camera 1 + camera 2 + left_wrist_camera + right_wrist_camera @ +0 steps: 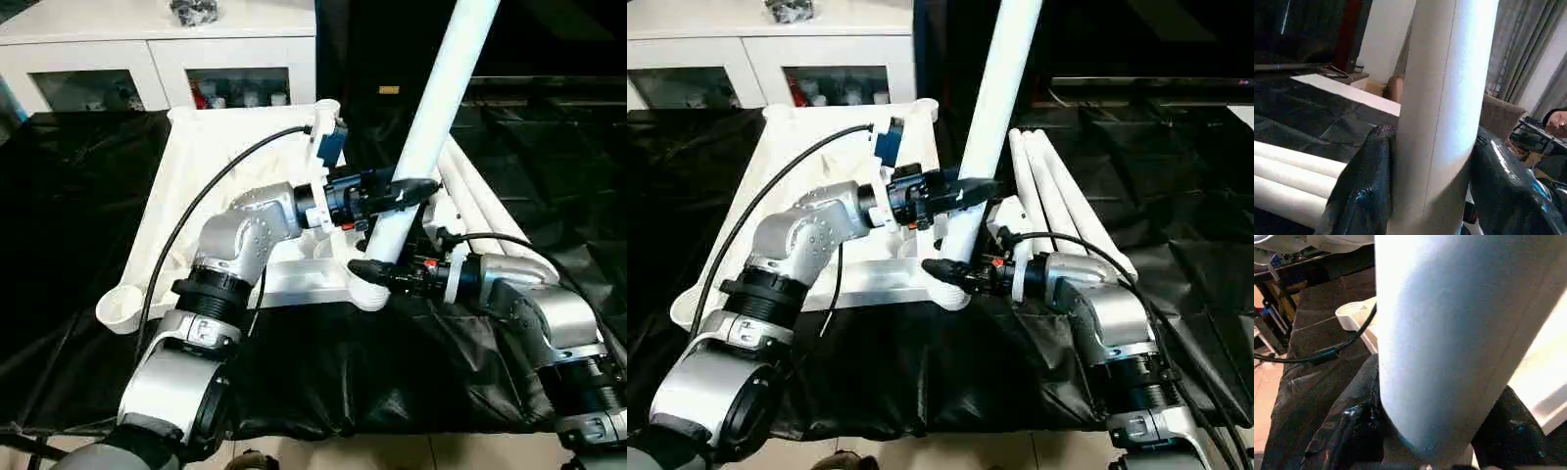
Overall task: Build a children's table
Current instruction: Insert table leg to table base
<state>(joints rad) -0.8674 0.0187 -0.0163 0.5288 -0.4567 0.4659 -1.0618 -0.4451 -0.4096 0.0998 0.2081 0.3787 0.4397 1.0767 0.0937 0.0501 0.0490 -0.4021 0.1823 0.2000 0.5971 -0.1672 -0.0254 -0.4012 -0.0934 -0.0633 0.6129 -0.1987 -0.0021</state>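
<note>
— Tabletop (225,166) lies underside up on the bench (69,225). Step?
— Seating a leg (441,108) in its near corner socket (367,289); left fingers (407,191) clasp it above, right fingers (377,274) lower.
— Next?
— Probably straighten, press down.

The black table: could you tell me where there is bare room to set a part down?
Bare cloth lies left of the tabletop and along the near edge of the black table. It is crowded around the near right socket, where both grippers meet the leg.
</note>
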